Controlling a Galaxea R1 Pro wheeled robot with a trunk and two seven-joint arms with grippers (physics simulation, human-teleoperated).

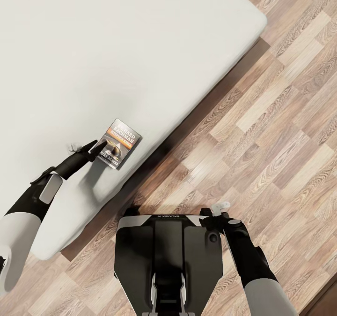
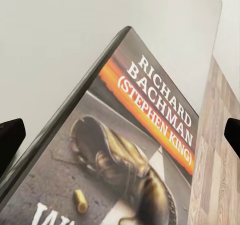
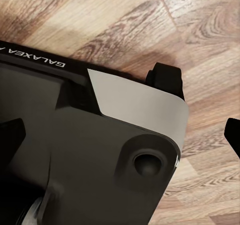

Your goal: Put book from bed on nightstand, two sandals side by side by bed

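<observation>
Near the bed (image 1: 140, 35) edge, the left end effector (image 1: 96, 148), spread open, straddles the book (image 1: 119, 143); it should centre over the spine before clenching squarely.

Light: bright, even, soft.
Shadows: faint beside the bed (image 1: 140, 40) on the floor (image 1: 262, 133).
Focus: sharp; no glare.

Thin paperback book (image 1: 118, 143) with dark cover, orange band and white "Richard Bachman" lettering, laid flat and askew on the light grey-white bed (image 1: 117, 40), close to its near edge
</observation>
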